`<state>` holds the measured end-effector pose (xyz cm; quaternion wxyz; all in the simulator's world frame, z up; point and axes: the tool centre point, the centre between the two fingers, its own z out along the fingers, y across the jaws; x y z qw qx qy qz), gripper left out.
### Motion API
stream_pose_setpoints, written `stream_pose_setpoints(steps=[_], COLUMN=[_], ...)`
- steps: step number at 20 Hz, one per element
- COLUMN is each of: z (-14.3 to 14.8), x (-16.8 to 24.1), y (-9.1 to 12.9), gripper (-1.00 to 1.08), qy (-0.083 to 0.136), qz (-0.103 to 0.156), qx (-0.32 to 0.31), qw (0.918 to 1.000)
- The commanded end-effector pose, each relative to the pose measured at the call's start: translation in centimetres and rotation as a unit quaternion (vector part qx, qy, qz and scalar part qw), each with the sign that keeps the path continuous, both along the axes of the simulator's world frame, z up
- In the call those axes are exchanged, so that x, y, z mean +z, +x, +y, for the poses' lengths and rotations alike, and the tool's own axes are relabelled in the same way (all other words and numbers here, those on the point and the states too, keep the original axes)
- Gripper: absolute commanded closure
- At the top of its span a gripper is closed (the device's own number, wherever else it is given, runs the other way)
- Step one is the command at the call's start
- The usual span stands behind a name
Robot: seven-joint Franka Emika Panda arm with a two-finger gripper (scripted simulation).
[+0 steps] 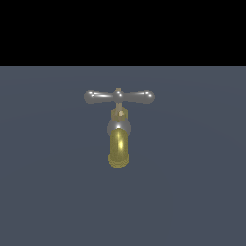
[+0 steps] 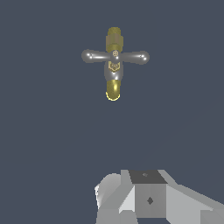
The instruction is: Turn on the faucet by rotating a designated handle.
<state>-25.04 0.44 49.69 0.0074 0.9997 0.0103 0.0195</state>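
Wrist view: gripper [image 2: 144, 199] at the frame edge—its state can't be told—well apart from the handle [image 2: 115, 56].

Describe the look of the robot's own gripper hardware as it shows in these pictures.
Only the wrist view shows any of it. The gripper appears as a blocky, faceted body in white and pale grey, with a darker grey square panel in the middle bearing a small dark diamond-shaped mark. A rounded white part sits beside it. No cables or lettering show. The fingertips are out of frame, and the exterior view shows no arm at all.

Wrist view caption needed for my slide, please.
Wrist view: faucet with grey crossbar handle seen ahead, apart from the pincer body in the foreground.
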Motion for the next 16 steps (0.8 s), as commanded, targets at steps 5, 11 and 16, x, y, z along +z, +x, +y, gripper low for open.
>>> stream_pose_setpoints(steps=[5, 11, 16], z=[-0.1, -0.8, -1.7], x=[-0.2, -1.2, -2.6], y=[0.0, 0.3, 0.8], gripper=[1.08, 1.08, 1.08], qy=[0.000, 0.000, -0.001], qz=[0.000, 0.001, 0.002], qx=[0.005, 0.030, 0.067], qw=[1.0000, 0.9996, 0.9978])
